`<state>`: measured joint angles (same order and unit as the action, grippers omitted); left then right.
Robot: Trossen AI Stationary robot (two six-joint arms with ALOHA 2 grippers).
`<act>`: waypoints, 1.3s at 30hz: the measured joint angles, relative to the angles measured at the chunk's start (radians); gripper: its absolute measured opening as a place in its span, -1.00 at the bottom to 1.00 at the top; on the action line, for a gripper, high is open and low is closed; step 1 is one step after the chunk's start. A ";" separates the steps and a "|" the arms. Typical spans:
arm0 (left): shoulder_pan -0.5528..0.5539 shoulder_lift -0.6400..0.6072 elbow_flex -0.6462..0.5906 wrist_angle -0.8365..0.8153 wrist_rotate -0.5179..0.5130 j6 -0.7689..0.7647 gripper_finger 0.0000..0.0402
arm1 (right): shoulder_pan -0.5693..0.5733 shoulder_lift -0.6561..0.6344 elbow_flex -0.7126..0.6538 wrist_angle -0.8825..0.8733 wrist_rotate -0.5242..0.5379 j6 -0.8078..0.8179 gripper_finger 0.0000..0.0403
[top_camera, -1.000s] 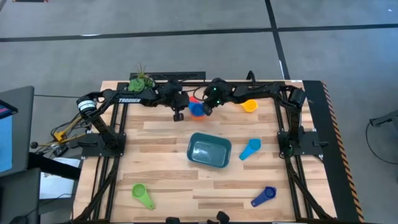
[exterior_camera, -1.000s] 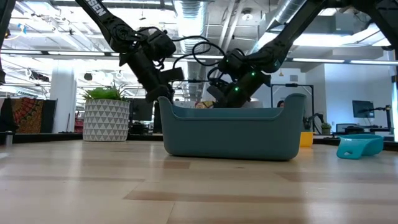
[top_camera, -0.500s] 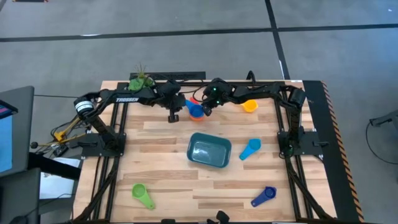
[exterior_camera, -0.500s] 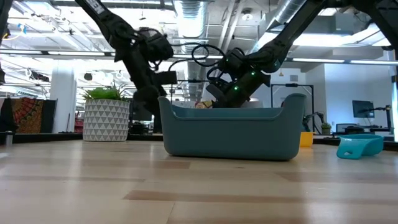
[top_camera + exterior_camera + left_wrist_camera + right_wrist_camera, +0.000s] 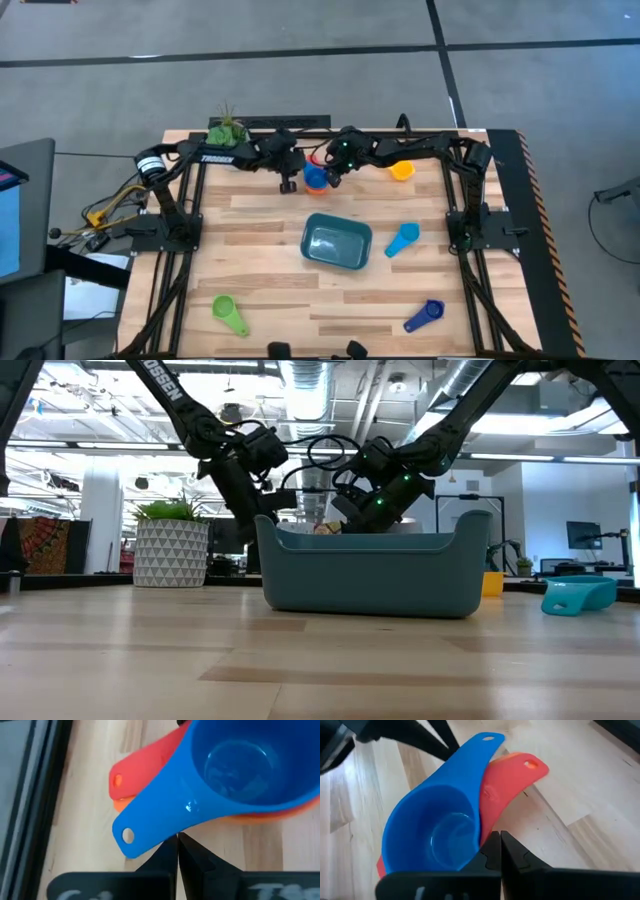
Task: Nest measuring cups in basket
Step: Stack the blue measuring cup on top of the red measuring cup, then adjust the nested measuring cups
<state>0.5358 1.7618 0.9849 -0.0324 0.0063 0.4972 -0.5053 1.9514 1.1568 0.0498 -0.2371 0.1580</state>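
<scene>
Cups sit stacked at the far middle of the table [image 5: 260,260]: a blue measuring cup [image 5: 235,770] nested on a red cup [image 5: 512,780], with an orange one [image 5: 121,805] peeking out beneath. My left gripper [image 5: 177,851] hangs just beside the blue handle, fingers pressed together on nothing. My right gripper [image 5: 496,851] is at the stack's other side, fingers closed on the red cup's edge. The teal basket [image 5: 337,243] stands empty near the table's centre, apart from the stack. A yellow cup [image 5: 401,170], light blue cup [image 5: 401,240], dark blue cup [image 5: 424,316] and green cup [image 5: 229,313] lie scattered around.
</scene>
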 joint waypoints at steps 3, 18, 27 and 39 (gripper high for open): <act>0.000 -0.001 0.029 -0.006 -0.005 0.014 -0.99 | 0.002 0.000 0.000 0.000 0.000 -0.009 -0.96; 0.000 -0.001 0.085 0.000 0.034 -0.014 -0.99 | 0.008 0.000 0.000 0.017 0.000 -0.033 -0.96; 0.000 -0.001 0.085 -0.234 -0.042 -0.073 -1.00 | 0.013 -0.040 0.000 -0.041 0.091 -0.017 -0.96; -0.071 -0.002 -0.062 -0.042 0.073 -0.237 -1.00 | 0.092 -0.385 -0.165 -0.209 0.255 -0.021 -0.96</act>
<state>0.4643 1.7599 0.9230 -0.0740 0.0790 0.2605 -0.4130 1.5666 0.9917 -0.1596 0.0174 0.1374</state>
